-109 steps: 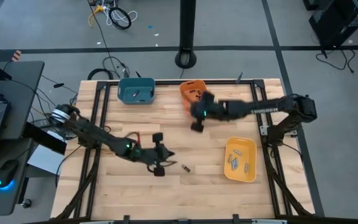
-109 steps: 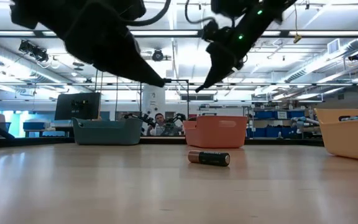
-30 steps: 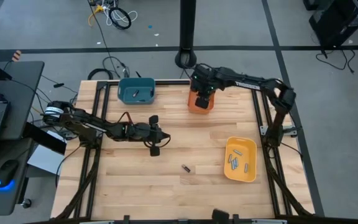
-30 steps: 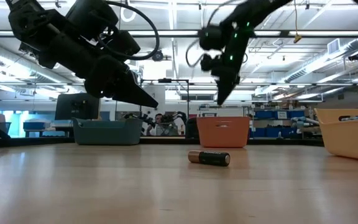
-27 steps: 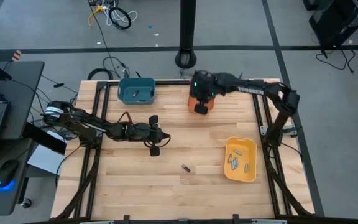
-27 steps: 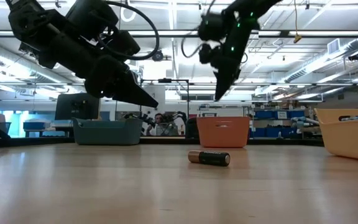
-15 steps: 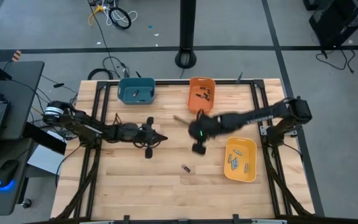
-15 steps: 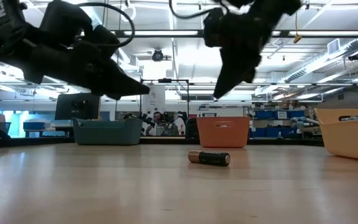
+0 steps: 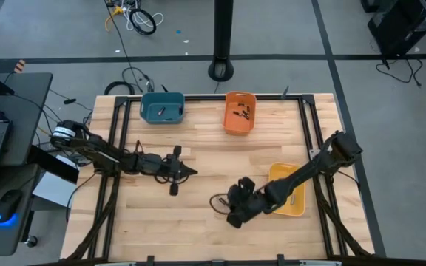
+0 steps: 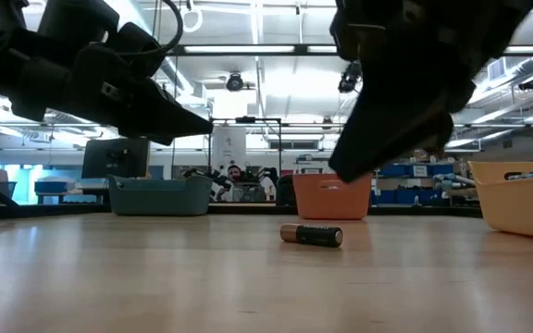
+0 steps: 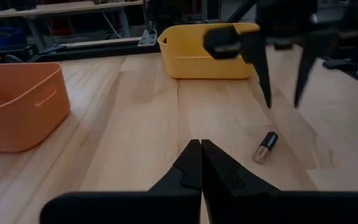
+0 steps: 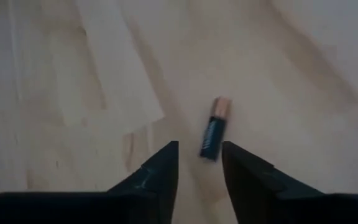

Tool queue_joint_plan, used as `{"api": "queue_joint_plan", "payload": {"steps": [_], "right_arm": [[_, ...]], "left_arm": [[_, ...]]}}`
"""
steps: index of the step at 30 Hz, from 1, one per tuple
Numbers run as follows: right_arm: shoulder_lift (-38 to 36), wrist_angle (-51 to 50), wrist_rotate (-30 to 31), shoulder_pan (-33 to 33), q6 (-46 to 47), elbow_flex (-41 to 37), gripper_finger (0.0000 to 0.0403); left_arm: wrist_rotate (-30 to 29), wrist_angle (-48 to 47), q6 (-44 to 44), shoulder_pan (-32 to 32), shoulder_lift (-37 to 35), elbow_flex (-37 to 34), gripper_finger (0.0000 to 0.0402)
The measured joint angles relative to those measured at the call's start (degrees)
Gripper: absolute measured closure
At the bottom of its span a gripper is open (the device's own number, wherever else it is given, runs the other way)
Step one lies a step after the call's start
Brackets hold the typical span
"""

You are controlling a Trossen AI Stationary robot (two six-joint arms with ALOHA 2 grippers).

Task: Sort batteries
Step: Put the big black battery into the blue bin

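Note:
One battery [image 9: 217, 200] lies on its side on the wooden table, dark with a copper end. It also shows in the low view [image 10: 311, 235], the left wrist view [image 11: 266, 147] and the right wrist view [image 12: 214, 132]. My right gripper [image 12: 199, 163] hangs open just above it, slanting down; the battery lies just ahead of the fingertips, untouched. From the left wrist view, that right gripper [image 11: 284, 93] shows both fingers apart above the battery. My left gripper [image 11: 201, 149] is shut and holds nothing, hovering left of the table's middle [image 9: 189, 171].
A teal bin [image 9: 161, 108] and an orange bin [image 9: 239, 112] stand at the far edge, each with small batteries inside. A yellow bin [image 9: 299, 201] sits at the right, partly under my right arm. Bare wood lies around the lone battery.
My right gripper has swung from over the orange bin at the far edge toward the near edge and down, rolling as it went, and now hangs over the lone battery. My left gripper has drawn back a little toward the table's left edge and tipped nearer to level. The battery has not moved.

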Motion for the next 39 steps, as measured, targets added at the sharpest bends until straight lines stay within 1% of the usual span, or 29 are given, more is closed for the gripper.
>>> {"api": "queue_joint_plan", "payload": {"steps": [6,10,12,16,22,25,27,32,37,39], "right_arm": [[5.2,2.78,1.53,1.37,1.71,0.0,0.023],[7.19,4.08,7.17,1.54,1.61,0.02,0.0215],[7.35,4.01,8.24,1.56,1.55,0.02,0.0211],[8.06,5.52,8.52,1.54,0.56,0.07,0.021],[11.82,8.3,8.5,1.49,-1.58,0.19,0.0216],[12.51,8.09,8.8,1.39,-1.27,0.33,0.0229],[12.51,7.59,8.73,1.3,-1.18,0.35,0.0249],[12.12,7.84,7.2,1.17,-2.88,0.3,0.0338],[11.69,7.68,5.81,0.96,-3.76,0.22,0.0342],[11.07,7.6,4.89,0.28,-4.98,0.18,0.0342]], "left_arm": [[-3.56,0.27,-0.06,-3.01,-0.01,0.0,0.0396],[-5.27,0.93,-0.89,-4.74,-0.01,0.04,0.0396],[-5.95,0.88,-1.35,-5.41,-0.01,0.04,0.0396],[-7.57,0.87,-1.51,-6.8,-0.01,0.07,0.0396],[-8.33,0.44,-1.53,-7.35,-0.01,0.09,0.0396],[-8.54,0.39,-1.53,-7.49,-0.01,0.09,0.0396],[-8.69,0.36,-1.49,-7.59,-0.01,0.09,0.0396],[-8.87,0.98,-1.5,-7.57,-0.01,0.09,0.0396],[-8.99,1.61,-1.26,-7.57,-0.01,0.09,0.0396],[-11.06,1.88,-1.08,-7.55,-0.01,0.09,0.0396]]}}
